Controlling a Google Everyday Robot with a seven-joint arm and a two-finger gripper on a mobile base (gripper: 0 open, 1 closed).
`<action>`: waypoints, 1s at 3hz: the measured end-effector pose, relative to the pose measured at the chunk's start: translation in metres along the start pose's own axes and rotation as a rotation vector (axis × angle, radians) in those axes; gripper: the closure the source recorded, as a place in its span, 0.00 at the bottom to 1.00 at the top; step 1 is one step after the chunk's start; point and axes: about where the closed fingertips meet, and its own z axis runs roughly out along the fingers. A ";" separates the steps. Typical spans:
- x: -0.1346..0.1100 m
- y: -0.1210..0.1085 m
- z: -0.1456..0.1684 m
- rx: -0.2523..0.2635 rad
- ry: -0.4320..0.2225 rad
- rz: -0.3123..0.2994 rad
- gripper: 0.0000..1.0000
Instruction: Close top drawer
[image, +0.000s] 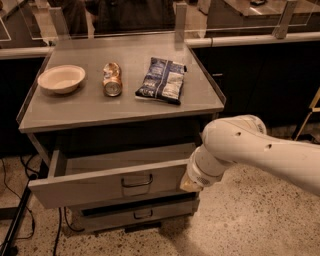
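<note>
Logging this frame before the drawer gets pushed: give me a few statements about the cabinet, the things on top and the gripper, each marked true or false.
1. The wide grey top drawer with the dark wire handle stands pulled out. True.
2. The gripper on the white arm is at that drawer front's right end. True.
3. The cream round bowl is inside the open drawer. False: it stands on the grey cabinet top.
4. The dented gold can is right of the dark blue snack bag. False: it is between bowl and bag.
5. The slimmer grey drawer below sits further in. True.
</note>
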 end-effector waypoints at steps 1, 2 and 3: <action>-0.012 -0.016 0.013 0.025 0.004 0.005 1.00; -0.018 -0.031 0.018 0.051 0.018 0.003 1.00; -0.018 -0.031 0.018 0.052 0.019 0.003 0.81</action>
